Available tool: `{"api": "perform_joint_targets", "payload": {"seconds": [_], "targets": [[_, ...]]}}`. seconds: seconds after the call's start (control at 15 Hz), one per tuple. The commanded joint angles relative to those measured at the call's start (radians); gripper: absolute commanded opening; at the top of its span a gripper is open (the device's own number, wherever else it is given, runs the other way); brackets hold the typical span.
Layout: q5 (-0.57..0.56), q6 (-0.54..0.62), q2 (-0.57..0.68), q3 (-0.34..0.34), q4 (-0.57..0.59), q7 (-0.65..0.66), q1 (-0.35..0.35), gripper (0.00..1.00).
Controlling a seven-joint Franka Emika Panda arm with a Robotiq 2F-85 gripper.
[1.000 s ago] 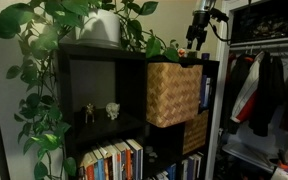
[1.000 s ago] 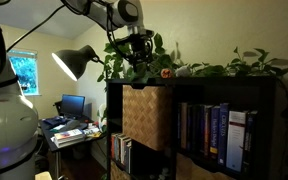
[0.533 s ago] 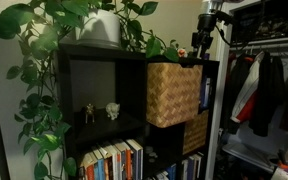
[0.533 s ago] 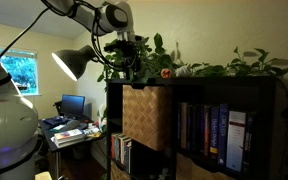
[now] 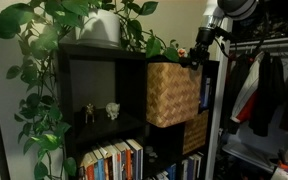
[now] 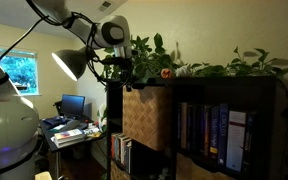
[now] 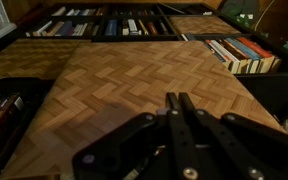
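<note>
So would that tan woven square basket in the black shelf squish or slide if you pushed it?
Probably slide straight back: the tan woven basket fills its cubby in the black shelf, so it has little room to tip. Its tight plaited weave looks fairly stiff, so it would likely give only slightly. It is probably light for its size, though what's inside is hidden.

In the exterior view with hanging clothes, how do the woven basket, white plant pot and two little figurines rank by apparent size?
1. woven basket
2. white plant pot, partly hidden by leaves
3. dark figurine and pale figurine: about alike, not ranked
</note>
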Motion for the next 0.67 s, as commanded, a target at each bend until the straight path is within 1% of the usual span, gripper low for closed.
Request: {"api": "perform_joint_targets", "payload": {"seconds": [0.0, 0.2, 0.4, 0.53, 0.6], "targets": [[0.034, 0.091, -0.005, -0.012, -0.066, 0.0, 0.008, 0.0], [0.032, 0.185, 0.015, -0.014, -0.094, -0.007, 0.004, 0.04], [0.028, 0.278, 0.047, -0.02, -0.108, -0.015, 0.001, 0.04], [0.027, 0.325, 0.072, -0.025, -0.105, -0.021, 0.001, 0.03], [0.023, 0.345, 0.083, -0.024, -0.103, -0.02, -0.001, 0.04]]}}
